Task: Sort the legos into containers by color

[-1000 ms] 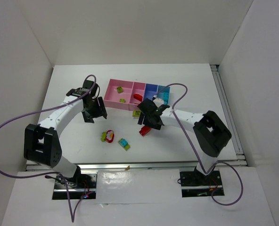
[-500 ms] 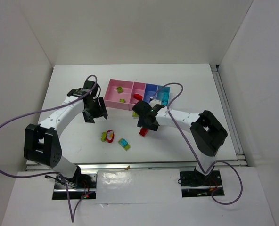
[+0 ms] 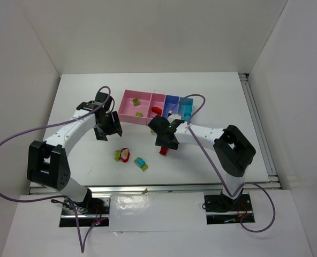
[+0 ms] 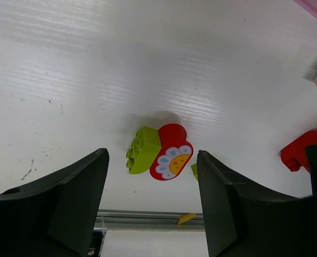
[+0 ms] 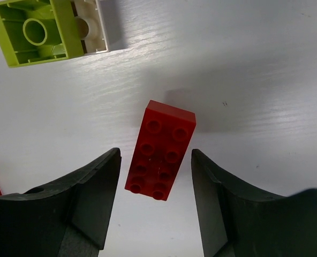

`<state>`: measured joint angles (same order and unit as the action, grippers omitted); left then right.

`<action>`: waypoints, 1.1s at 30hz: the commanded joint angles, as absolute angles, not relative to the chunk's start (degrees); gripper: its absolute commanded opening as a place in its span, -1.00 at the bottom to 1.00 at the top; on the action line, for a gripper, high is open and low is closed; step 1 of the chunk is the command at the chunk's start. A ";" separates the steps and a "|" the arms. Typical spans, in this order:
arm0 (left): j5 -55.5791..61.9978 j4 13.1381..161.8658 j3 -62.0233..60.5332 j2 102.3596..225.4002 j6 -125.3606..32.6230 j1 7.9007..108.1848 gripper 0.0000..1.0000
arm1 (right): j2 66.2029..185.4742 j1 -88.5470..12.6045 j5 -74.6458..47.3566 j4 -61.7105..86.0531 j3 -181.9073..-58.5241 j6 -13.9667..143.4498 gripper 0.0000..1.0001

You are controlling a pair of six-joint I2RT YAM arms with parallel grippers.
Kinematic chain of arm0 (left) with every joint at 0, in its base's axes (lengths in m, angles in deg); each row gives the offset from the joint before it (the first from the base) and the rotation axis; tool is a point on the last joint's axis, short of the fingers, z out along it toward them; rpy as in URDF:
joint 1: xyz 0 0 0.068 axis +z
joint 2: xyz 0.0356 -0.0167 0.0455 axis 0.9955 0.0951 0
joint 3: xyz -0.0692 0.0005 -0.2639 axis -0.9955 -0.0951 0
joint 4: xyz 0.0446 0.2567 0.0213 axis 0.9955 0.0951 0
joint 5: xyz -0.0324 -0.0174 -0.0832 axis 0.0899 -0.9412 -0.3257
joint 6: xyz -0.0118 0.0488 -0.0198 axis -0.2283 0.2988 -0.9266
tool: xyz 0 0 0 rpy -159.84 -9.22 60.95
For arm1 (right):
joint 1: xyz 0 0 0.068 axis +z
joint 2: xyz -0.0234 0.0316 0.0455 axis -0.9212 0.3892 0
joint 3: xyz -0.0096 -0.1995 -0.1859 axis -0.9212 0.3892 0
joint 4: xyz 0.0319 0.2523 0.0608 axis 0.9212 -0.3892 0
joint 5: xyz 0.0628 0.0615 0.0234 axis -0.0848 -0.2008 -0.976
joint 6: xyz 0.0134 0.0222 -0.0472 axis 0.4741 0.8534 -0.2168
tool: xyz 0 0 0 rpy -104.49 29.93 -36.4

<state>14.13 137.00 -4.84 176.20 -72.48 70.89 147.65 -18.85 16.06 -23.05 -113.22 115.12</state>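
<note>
My right gripper (image 3: 166,140) (image 5: 156,155) is open and hangs just over a red two-by-four lego (image 5: 160,150) (image 3: 163,150) that lies on the table between its fingers. My left gripper (image 3: 106,126) (image 4: 152,156) is open and empty above the table. A lime lego joined to a red flower piece (image 4: 158,155) (image 3: 122,155) lies ahead of it. The joined containers (image 3: 127,110) stand at the back. The left pink one holds lime legos (image 3: 137,101), the second pink one a red lego (image 3: 157,110), and the light blue one teal legos (image 3: 187,110).
A lime and white lego (image 5: 38,32) lies just beyond the red one, near the bins. A teal and lime lego (image 3: 141,164) lies near the front. The table's front rail (image 3: 148,187) runs below the loose legos. Cables loop over both arms.
My right gripper has shifted slightly over the red two-by-four lego. My left arm has barely moved.
</note>
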 commanded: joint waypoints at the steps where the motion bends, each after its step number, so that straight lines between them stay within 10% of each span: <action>1: 13.93 136.54 -5.50 175.22 -71.97 70.66 0.55 | 148.29 -18.49 17.99 -23.27 -115.25 114.62 0.26; 16: 2.71 134.87 -1.38 175.75 -65.57 71.35 0.55 | 139.37 -20.06 15.46 -22.23 -120.26 102.43 -0.45; 33: -57.60 109.32 -0.67 170.74 -60.88 68.29 0.91 | 122.45 -42.49 -55.21 -1.39 -115.16 82.44 -0.45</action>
<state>-45.35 119.71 -2.24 172.48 -58.34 70.50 122.23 -42.24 -40.70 -7.33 -115.04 83.51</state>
